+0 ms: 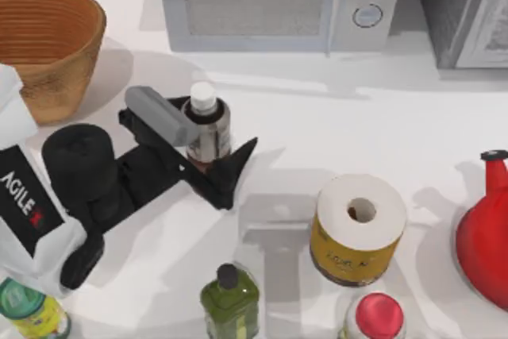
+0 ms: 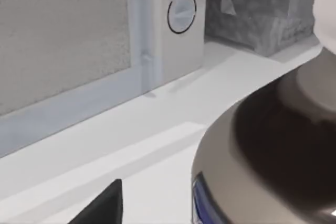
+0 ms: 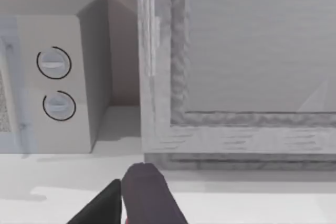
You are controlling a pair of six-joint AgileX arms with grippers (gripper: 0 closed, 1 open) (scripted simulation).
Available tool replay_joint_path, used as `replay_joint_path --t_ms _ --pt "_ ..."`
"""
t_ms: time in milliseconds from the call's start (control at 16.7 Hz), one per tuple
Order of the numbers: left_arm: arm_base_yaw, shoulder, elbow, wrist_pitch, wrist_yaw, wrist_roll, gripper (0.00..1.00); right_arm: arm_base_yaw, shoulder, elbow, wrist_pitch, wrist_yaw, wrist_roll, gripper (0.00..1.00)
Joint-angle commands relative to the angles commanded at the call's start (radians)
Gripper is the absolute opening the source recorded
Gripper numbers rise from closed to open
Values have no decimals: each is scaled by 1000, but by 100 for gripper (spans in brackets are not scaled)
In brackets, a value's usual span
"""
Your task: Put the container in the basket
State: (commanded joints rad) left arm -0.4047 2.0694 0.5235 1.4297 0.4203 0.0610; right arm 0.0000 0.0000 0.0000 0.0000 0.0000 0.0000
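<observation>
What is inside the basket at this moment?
The basket shows only its ribbed woven inside; nothing lies in the visible part. Its left portion is cut off by the picture's edge. The container stands on the table, between the left gripper's fingers.

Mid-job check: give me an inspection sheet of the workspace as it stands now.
Surface: white table.
Job's things: container upright on the table; basket at rear left, apart from it.
Clutter: green bottle, paper roll, red vessel, red-capped bottle, yellow jar.
Grippers: left hand around the container, fingers either side; right hand facing the rear appliances.
Cables: nothing seen.
Surroundings: microwave and grey cabinet at the back.
</observation>
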Motion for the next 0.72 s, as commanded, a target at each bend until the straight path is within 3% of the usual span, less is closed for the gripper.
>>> replay_joint_path --t_ms 720 --pt "0 0 0 0 0 0 2 0 0 0 0 0 0 100"
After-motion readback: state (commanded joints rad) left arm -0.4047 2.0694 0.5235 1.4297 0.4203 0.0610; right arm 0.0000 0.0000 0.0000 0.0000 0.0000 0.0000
